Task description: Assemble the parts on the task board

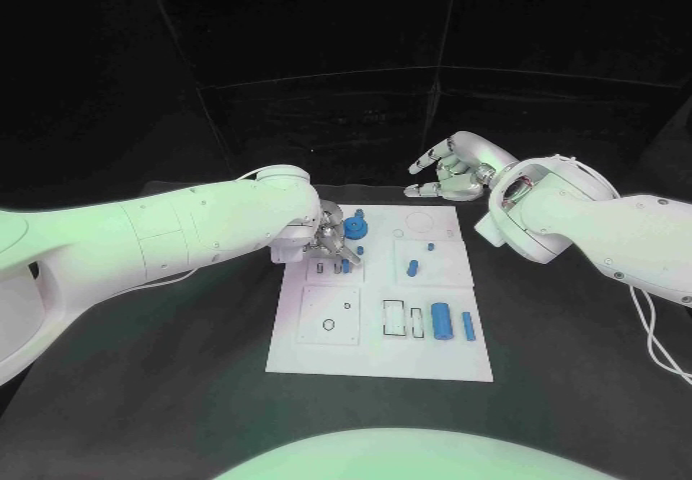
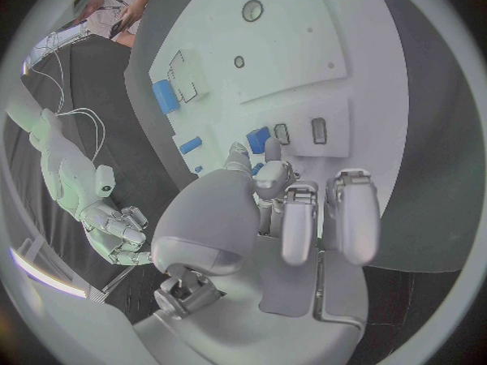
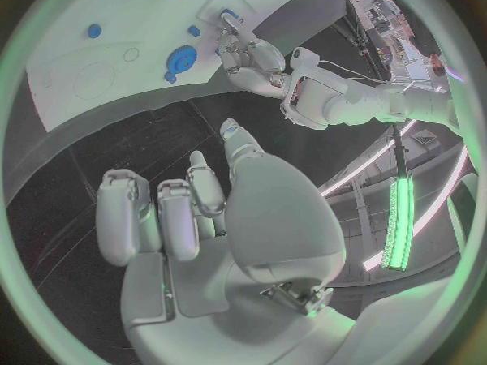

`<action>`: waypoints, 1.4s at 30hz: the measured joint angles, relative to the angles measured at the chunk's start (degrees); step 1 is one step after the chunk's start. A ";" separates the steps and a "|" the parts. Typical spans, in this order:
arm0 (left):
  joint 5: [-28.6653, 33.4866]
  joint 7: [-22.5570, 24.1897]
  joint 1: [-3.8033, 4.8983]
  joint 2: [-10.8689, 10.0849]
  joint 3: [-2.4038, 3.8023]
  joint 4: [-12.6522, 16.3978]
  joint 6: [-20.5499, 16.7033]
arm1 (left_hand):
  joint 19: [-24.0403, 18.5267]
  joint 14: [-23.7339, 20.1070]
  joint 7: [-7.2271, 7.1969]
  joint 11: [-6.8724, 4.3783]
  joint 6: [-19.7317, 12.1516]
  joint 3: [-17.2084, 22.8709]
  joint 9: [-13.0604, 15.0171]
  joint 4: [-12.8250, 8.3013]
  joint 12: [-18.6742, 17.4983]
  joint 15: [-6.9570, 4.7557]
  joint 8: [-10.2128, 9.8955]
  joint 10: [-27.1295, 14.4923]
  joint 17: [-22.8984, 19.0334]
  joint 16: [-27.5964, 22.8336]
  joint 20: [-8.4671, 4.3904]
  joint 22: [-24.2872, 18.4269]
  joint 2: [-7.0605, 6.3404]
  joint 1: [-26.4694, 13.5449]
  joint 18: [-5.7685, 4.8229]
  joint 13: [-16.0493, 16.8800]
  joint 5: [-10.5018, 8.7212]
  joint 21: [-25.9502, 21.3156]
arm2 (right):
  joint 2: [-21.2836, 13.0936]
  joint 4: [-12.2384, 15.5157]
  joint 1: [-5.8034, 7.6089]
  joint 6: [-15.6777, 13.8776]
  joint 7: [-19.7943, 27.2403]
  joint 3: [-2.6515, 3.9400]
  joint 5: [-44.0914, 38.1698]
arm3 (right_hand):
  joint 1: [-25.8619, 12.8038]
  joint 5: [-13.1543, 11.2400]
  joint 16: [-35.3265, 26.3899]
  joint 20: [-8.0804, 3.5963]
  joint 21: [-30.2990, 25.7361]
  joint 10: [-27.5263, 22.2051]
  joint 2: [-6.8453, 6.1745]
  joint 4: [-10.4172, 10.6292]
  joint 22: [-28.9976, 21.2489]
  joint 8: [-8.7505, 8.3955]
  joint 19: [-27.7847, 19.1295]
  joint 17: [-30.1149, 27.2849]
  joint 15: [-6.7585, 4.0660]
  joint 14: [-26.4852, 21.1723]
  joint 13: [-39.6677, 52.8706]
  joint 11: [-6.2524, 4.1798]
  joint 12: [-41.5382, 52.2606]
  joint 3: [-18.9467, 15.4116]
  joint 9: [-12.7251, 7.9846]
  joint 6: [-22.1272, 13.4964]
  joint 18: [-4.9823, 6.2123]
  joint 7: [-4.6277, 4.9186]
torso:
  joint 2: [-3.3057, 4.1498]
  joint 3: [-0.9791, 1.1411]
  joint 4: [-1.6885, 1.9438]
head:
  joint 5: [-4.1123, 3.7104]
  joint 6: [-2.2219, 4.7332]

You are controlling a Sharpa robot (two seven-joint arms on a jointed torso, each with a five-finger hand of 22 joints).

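The white task board (image 1: pixel 378 355) lies mid-table. My left hand (image 1: pixel 332 245) hovers over its far-left part, just beside a round blue part (image 1: pixel 356 224). In the left wrist view this hand (image 2: pixel 274 211) is poised at a small blue block (image 2: pixel 259 141), not yet closed on it, right by two narrow slots (image 2: pixel 319 130). Two long blue blocks (image 1: pixel 443 320) lie at the board's near right, and smaller blue pieces (image 1: pixel 413 267) lie mid-board. My right hand (image 1: pixel 450 165) hangs beyond the board's far edge, fingers loosely apart and holding nothing (image 3: pixel 203 219).
Drawn outlines mark the board: two rectangles (image 1: pixel 392 316), an oval (image 1: pixel 329 323) and a circle (image 1: pixel 418 220). Black table (image 1: pixel 577 340) surrounds the board. Thin cables (image 1: pixel 656 345) hang along my right arm at the table's right side.
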 measured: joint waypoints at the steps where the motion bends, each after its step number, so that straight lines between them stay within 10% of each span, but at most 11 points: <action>1: 0.00 0.00 0.00 0.02 0.00 -0.03 0.08 | 0.00 0.00 0.00 0.00 0.00 0.12 0.08 -0.12 0.00 0.00 0.19 0.00 0.00 0.00 0.00 0.00 0.00 0.00 0.00 0.00 0.00 0.00 | 0.01 0.00 0.00 0.01 0.00 0.00 0.00 | 0.00 0.00 0.00 0.00 0.00 0.00 0.00 0.00 0.00 0.00 0.00 0.00 0.00 0.00 0.00 0.00 0.00 0.00 0.00 0.00 0.00 0.00 | 0.00 0.00 0.00 | -0.01 -0.04; 26: -0.01 -0.03 -0.07 0.45 0.01 -0.55 1.47 | 0.00 0.00 -0.20 0.01 -0.20 1.38 1.00 -1.38 0.00 0.00 0.41 -0.01 0.00 0.00 0.00 -0.01 0.20 1.65 0.00 0.11 0.03 0.00 | 0.28 -0.11 0.00 0.32 0.03 0.00 -0.01 | 0.00 0.00 0.00 0.00 0.00 0.00 0.00 0.18 0.00 0.23 0.00 0.04 0.01 0.00 0.00 0.00 0.00 -0.18 0.00 0.21 0.00 -0.21 | 0.02 -0.04 0.07 | 0.07 -0.60; 42: 0.54 0.07 -0.08 -0.15 0.20 -0.31 1.36 | 0.23 0.00 -0.96 -0.80 -1.89 8.91 1.54 -5.30 -2.26 -0.83 -0.79 -0.65 0.00 0.00 -0.63 -1.42 1.70 11.37 -0.01 -1.62 3.79 -1.64 | 0.32 -0.36 0.00 0.50 0.07 0.00 -0.02 | 0.00 0.00 0.00 0.00 0.00 0.00 0.00 0.49 0.00 0.23 0.00 0.03 0.01 -0.01 0.11 0.00 0.00 -0.17 0.00 0.21 0.00 -0.21 | 0.01 -0.04 0.07 | 0.13 -0.62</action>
